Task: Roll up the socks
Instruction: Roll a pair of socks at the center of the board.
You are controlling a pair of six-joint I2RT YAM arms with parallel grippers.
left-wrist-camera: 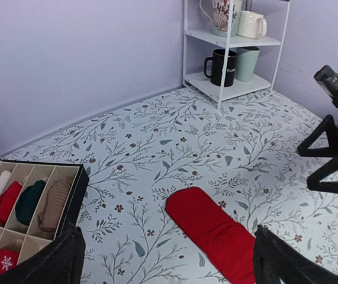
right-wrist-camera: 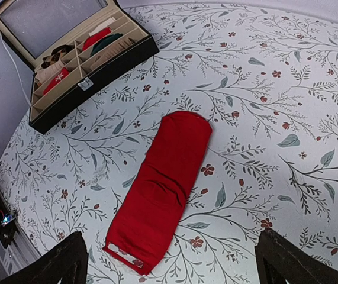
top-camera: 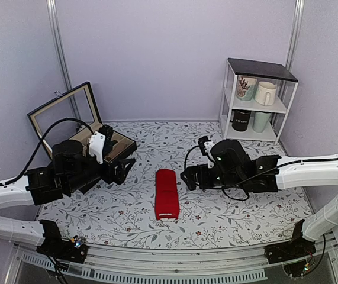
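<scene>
The red socks (top-camera: 167,194) lie flat as a long strip in the middle of the floral cloth, with a small white mark at the near end. They also show in the left wrist view (left-wrist-camera: 219,234) and in the right wrist view (right-wrist-camera: 163,187). My left gripper (top-camera: 123,167) is open and empty, to the left of the socks. My right gripper (top-camera: 187,177) is open and empty, just right of the socks' far end. In each wrist view the fingertips (left-wrist-camera: 65,257) (right-wrist-camera: 62,260) stand wide apart above the cloth.
An open black organiser box (top-camera: 116,148) with several rolled socks in its compartments stands at the back left. A white shelf (top-camera: 256,102) with mugs stands at the back right. The floral cloth (top-camera: 228,210) covers the table.
</scene>
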